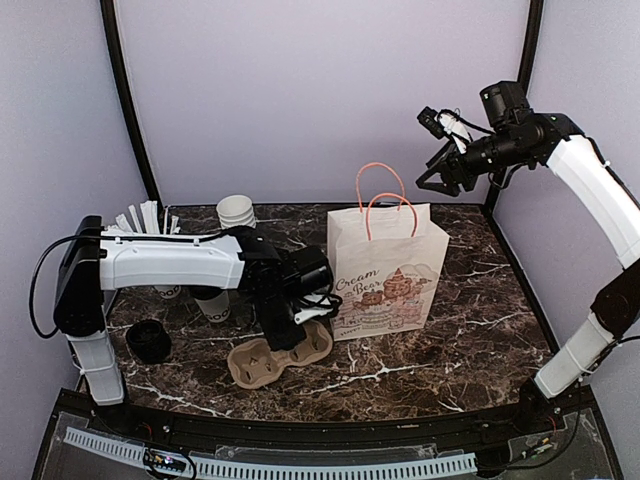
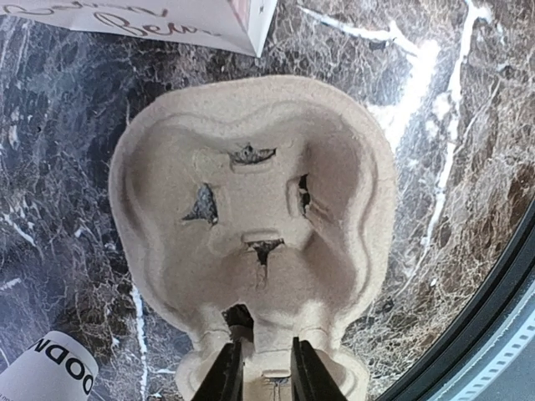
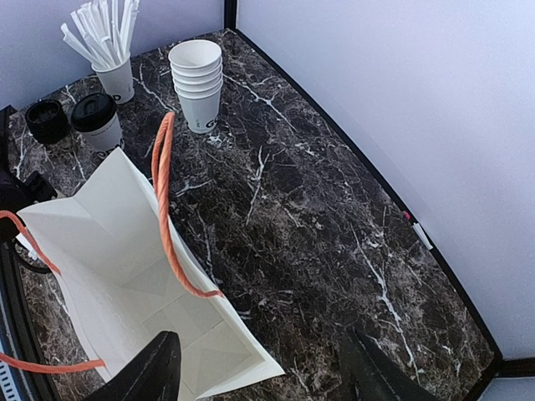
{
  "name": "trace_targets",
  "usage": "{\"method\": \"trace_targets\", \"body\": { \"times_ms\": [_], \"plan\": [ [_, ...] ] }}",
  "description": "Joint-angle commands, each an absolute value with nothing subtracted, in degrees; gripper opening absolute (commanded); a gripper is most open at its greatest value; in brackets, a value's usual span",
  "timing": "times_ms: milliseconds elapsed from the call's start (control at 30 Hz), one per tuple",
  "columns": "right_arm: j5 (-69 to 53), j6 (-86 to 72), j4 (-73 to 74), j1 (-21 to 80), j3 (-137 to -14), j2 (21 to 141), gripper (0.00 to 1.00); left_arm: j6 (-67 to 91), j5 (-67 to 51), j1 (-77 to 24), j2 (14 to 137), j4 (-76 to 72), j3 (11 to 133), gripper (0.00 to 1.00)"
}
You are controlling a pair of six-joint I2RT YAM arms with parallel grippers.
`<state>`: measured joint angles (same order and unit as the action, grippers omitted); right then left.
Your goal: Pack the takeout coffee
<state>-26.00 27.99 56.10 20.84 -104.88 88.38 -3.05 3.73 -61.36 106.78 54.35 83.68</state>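
A: Where is the takeout coffee (image 3: 97, 122) at this point?

B: It stands lidded on the surface (image 1: 470, 300), not packed. In the top view it is at about ten o'clock from the cup carrier (image 1: 281, 358), half hidden under the left forearm.

A: And the tools?

B: The left tool (image 2: 266, 357) is down at the carrier's waist. Its fingers (image 2: 227, 378) are still part open above the thin pulp ridge between the two wells, and from the wrist view it has not yet closed on it. The right tool (image 1: 438, 186) hangs spread wide with nothing in it, high above the paper bag (image 1: 385, 275).

A: What could go wrong?

B: The ridge worries me first. It is soft moulded pulp to be held at a single narrow spot, so on a lift it may crumple or tear. The carrier could also pivot and droop at either end.

A: Is the coffee itself at risk?

B: I think so. The left arm lies right over the cup, so a careless sweep towards nine o'clock could clip the lid and tip it.

A: And the bag?

B: It stands free at two o'clock of the carrier, close by, and nothing steadies it. A nudge from the carrier could push it over. Its orange handles (image 3: 163, 209) also arch over the mouth and could snag whatever goes in.
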Motion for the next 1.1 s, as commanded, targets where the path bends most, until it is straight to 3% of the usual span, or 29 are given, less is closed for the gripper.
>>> {"method": "trace_targets", "body": {
  "times_ms": [0,133,433,1067],
  "plan": [
    [-27.36,27.44,54.56,20.65,-106.53,88.48,0.65,-2.26,4.0,-61.61,103.44,57.99,85.3,0.25],
    [-28.03,27.36,54.65,20.65,-106.63,88.74,0.65,-0.34,4.79,-61.61,104.28,57.93,84.46,0.33],
    [-27.95,27.25,54.67,20.7,-105.87,88.09,0.65,3.59,4.16,-61.61,107.67,57.18,82.25,0.37],
    [-28.3,27.2,54.56,20.66,-105.81,88.32,0.64,2.29,4.29,-61.61,109.64,57.43,81.54,0.18]
  ]
}}
